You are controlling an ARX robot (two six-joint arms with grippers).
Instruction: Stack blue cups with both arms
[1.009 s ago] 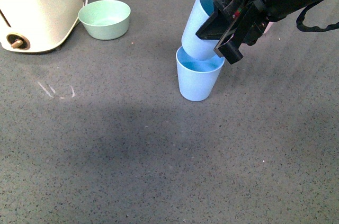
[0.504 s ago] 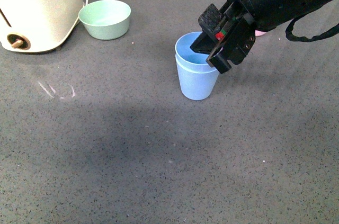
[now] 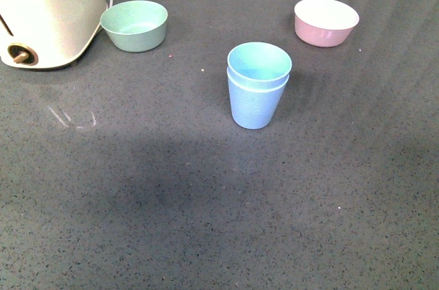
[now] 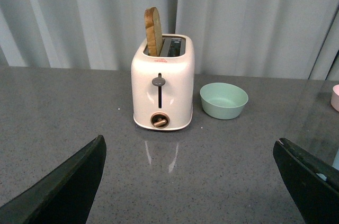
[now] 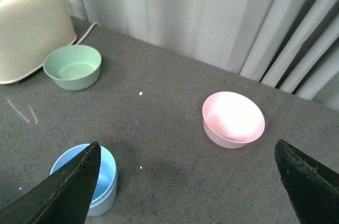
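The two blue cups stand nested one inside the other, upright, in the middle of the grey table. No arm shows in the front view. In the right wrist view the stacked blue cups sit beside one black fingertip of my right gripper. That gripper is open, holds nothing, and hangs above and apart from the cups. My left gripper is also open and empty, over bare table in front of the toaster. The cups just show at the right edge of the left wrist view.
A cream toaster with a slice of bread in it stands at the back left. Next to it is a mint-green bowl. A pink bowl sits at the back right. Curtains hang behind the table.
The right gripper let go of the upper cup, which now sits fully inside the lower one. The right arm has pulled back out of the front view, uncovering the pink bowl.
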